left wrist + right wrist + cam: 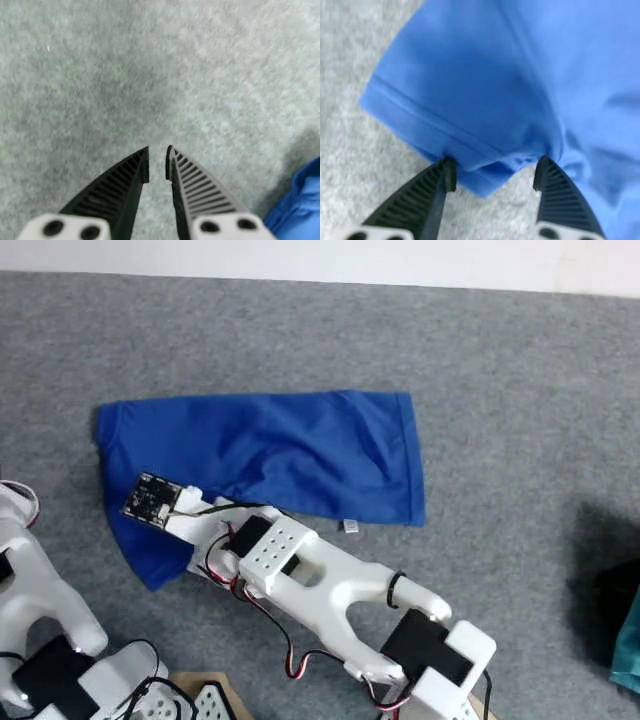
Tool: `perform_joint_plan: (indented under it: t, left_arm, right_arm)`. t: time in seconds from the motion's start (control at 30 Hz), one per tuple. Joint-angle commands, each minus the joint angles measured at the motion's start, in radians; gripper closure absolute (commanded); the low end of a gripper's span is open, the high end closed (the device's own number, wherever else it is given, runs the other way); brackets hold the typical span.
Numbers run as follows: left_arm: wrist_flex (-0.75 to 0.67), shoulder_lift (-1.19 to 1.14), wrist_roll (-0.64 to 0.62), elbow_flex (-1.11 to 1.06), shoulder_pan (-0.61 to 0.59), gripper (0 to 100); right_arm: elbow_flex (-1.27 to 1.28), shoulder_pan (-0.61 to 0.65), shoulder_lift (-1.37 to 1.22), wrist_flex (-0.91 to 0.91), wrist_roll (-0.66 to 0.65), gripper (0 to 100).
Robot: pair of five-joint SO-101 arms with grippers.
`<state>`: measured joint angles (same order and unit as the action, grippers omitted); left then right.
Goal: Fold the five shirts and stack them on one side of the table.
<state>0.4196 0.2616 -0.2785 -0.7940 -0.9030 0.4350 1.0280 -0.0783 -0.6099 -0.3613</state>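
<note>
One blue shirt [290, 450] is lying left of centre, right gripper [495, 175] fingers apart, straddling its near sleeve hem [435, 131], possibly catching one layer only; left gripper [157, 162] fingers nearly together.

Soft, even light. From above, the grey tabletop [500, 370] goes dark in one shadowy patch at the right edge, and the right arm [330, 585] throws only a faint shadow. Up close the blue shirt [485, 90] is evenly lit.
</note>
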Motion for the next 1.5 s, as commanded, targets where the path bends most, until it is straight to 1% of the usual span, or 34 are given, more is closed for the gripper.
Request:
perform_joint_plan:
  t: [0.0,0.07,0.23,0.3,0.5,0.93,1.03,1.2,1.3,1.33,1.43,1.47]
  left_arm:
    - [-0.023,0.002,0.002,-0.001,0.004,91]
    - [-0.023,-0.022,0.002,0.008,0.004,91]
    - [-0.023,-0.133,0.002,0.051,0.005,91]
    - [-0.023,-0.188,0.002,0.079,0.002,91]
    - [-0.018,-0.302,0.002,0.157,-0.001,92]
    - [-0.017,-0.305,0.000,0.156,0.021,92]
    - [-0.017,-0.305,0.000,0.156,0.021,92]
    - [-0.017,-0.305,0.000,0.156,0.021,91]
    - [-0.017,-0.303,0.000,0.159,0.022,91]
    - [-0.017,-0.303,0.000,0.159,0.030,91]
    - [-0.020,-0.302,0.000,0.160,0.048,91]
    - [-0.021,-0.302,0.000,0.160,0.053,91]
  right_arm:
    - [-0.012,0.005,0.008,0.054,-0.014,74.7]
    - [-0.036,-0.010,-0.045,0.087,-0.014,77.4]
    - [-0.145,-0.067,-0.133,0.085,-0.008,92.2]
    - [-0.163,-0.081,-0.133,0.085,-0.008,94.7]
    - [-0.205,-0.131,-0.133,0.085,-0.006,95.4]
    - [-0.403,-0.248,-0.157,0.093,-0.005,95.4]
    - [-0.506,-0.259,-0.255,0.090,-0.005,95.4]
    - [-0.731,-0.308,-0.493,0.084,-0.005,95.4]
    - [-0.857,-0.317,-0.598,0.044,-0.005,94.2]
    - [-0.905,-0.315,-0.621,0.005,-0.005,91.6]
    - [-1.047,-0.295,-0.651,-0.188,0.014,76.9]
    - [-1.089,-0.288,-0.651,-0.254,0.020,74.0]
